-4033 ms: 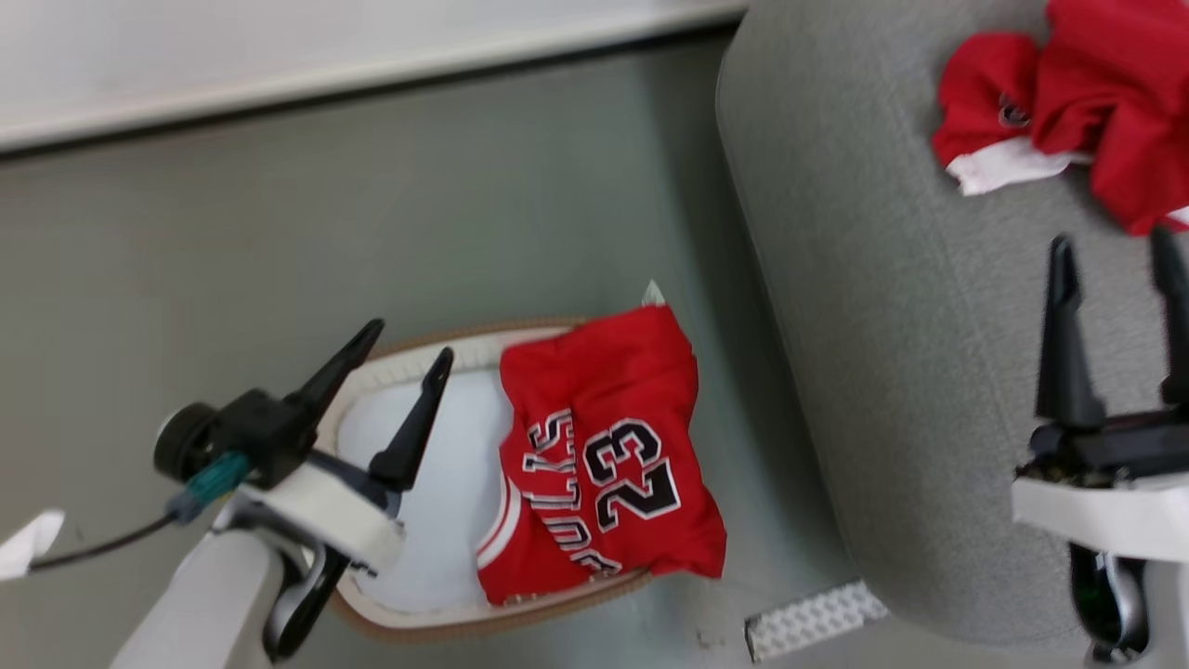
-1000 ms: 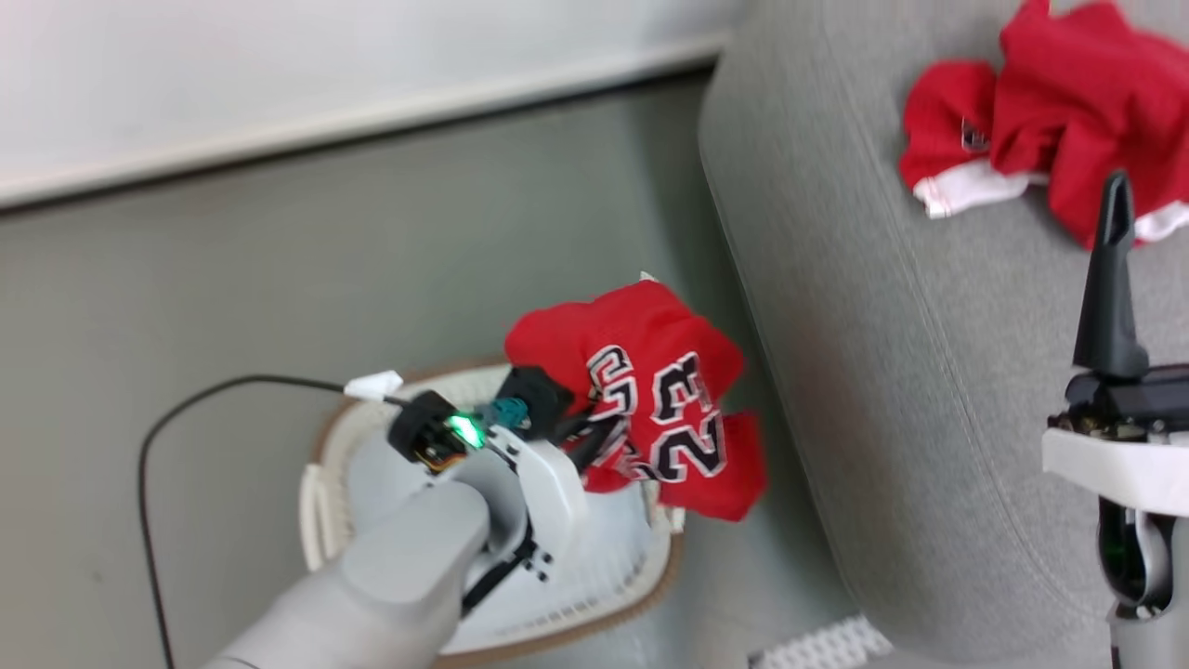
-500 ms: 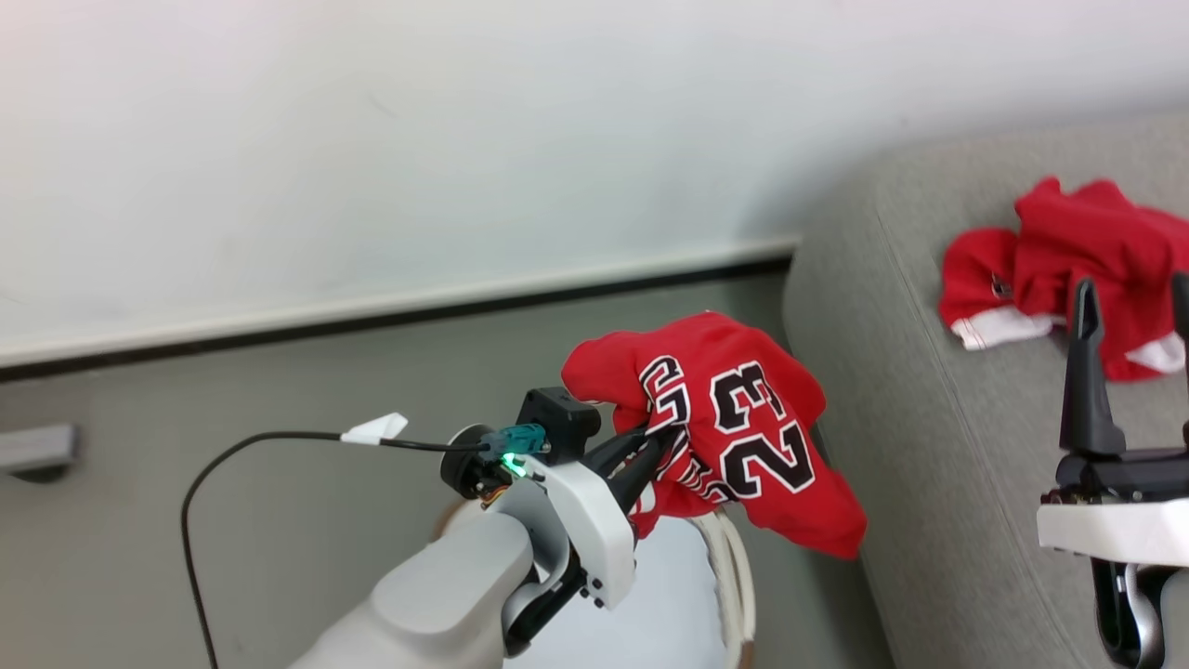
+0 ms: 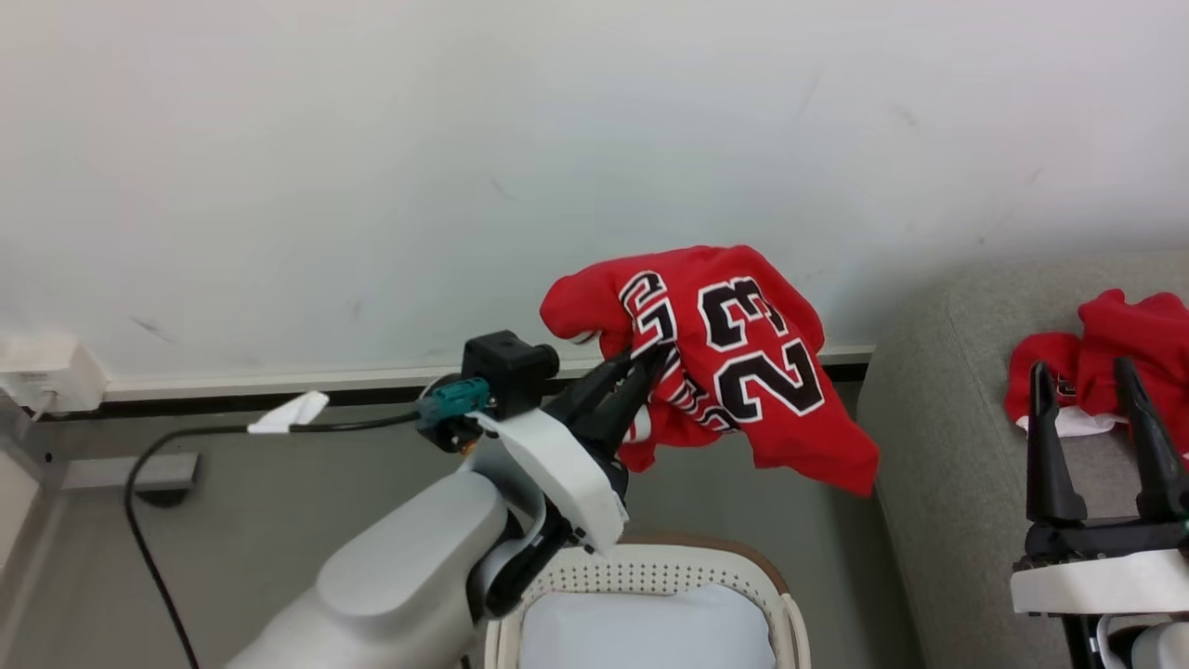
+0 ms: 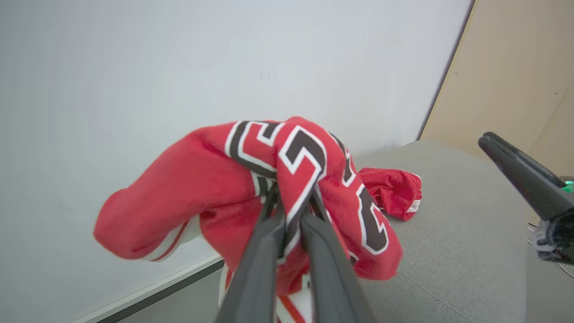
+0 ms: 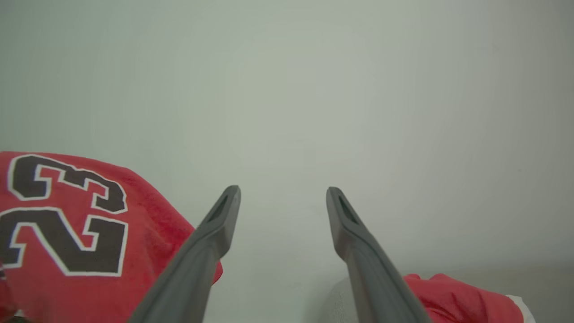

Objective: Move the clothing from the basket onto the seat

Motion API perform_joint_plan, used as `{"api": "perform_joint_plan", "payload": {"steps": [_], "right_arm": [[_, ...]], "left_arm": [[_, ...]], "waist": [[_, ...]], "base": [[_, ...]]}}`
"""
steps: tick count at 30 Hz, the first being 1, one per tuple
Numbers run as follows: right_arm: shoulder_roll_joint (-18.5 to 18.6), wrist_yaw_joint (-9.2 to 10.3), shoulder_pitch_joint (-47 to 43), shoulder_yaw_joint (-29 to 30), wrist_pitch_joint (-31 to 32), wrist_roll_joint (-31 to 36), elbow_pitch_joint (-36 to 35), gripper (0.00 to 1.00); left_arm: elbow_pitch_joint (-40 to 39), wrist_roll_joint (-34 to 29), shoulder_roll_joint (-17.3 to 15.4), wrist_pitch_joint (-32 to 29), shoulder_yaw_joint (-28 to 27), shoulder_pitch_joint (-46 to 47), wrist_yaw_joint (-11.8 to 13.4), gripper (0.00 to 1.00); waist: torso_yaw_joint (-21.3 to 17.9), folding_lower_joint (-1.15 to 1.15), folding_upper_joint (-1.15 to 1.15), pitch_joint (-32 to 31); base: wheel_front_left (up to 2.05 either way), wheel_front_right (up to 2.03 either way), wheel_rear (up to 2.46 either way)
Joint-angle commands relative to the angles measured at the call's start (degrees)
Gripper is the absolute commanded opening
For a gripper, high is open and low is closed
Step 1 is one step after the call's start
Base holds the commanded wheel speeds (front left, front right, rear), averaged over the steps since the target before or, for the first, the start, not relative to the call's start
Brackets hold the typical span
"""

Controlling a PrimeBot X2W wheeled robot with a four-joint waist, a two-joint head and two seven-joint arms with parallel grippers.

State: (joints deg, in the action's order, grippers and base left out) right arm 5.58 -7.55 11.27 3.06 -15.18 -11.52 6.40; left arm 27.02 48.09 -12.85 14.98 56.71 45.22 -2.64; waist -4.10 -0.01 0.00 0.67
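Aloft, the left pincer [image 4: 647, 360] pinches a crumpled fold of the soft red numbered jersey [image 4: 752, 372], which hangs bunched above the perforated white plastic basket [image 4: 650, 574]. The right pincer [image 4: 1079, 365] stands spread and empty before the second jersey [image 4: 1138, 321], rumpled on the rounded grey woven seat [image 4: 938, 446].

Plain white wall [image 4: 372, 139], matte, a few faint scuffs. White baseboard [image 4: 186, 385] along its bottom, dark line under it. Floor [image 4: 279, 502] grey-green, smooth. Small white box [image 4: 42, 372] low on the wall at far left. Grey flat block [image 4: 130, 472] just below it, dark shadow underneath. Light grey fabric sofa [image 4: 938, 446] at right, rounded edge, close to the wall. Left wrist view: beige panel [image 5: 515, 67] meets the white wall at a dark seam. Light even, shadows soft.
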Motion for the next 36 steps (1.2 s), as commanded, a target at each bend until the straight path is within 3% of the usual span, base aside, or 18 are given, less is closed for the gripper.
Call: {"api": "perform_joint_plan", "payload": {"steps": [1,7,17,28,36], "right_arm": [[0.2,0.13,-1.2,-0.5,0.1,-0.7,0.4,1.0],[-0.3,0.13,-1.0,-4.7,0.1,-1.8,2.4,1.0],[-0.3,0.13,-0.7,-10.5,0.1,-2.4,2.1,1.0],[0.9,0.13,0.5,-20.9,0.1,-3.0,-0.9,1.0],[3.1,0.13,4.9,-29.2,0.1,1.0,5.9,1.0]], "left_arm": [[-1.6,0.6,-1.0,0.2,-0.8,0.0,0.7,0.0],[-9.5,1.5,-4.5,-1.2,-3.0,-0.5,3.7,0.0],[-16.0,1.9,-7.1,-3.1,-3.2,-2.6,6.6,0.0],[-15.9,2.4,-7.3,-3.3,-3.1,-3.4,7.1,0.0],[-14.5,2.8,-6.3,-2.9,-2.8,-3.5,6.5,0.0]], "waist": [[0.9,0.01,0.0,-0.9],[1.5,0.01,0.0,-1.8],[1.8,0.01,0.0,-1.9],[2.3,0.01,0.0,-1.7],[3.0,0.01,0.0,-1.6]], "base": [[0.0,0.0,0.0],[0.0,0.0,0.0],[0.0,0.0,0.0],[0.0,0.0,0.0],[0.0,0.0,0.0]]}}
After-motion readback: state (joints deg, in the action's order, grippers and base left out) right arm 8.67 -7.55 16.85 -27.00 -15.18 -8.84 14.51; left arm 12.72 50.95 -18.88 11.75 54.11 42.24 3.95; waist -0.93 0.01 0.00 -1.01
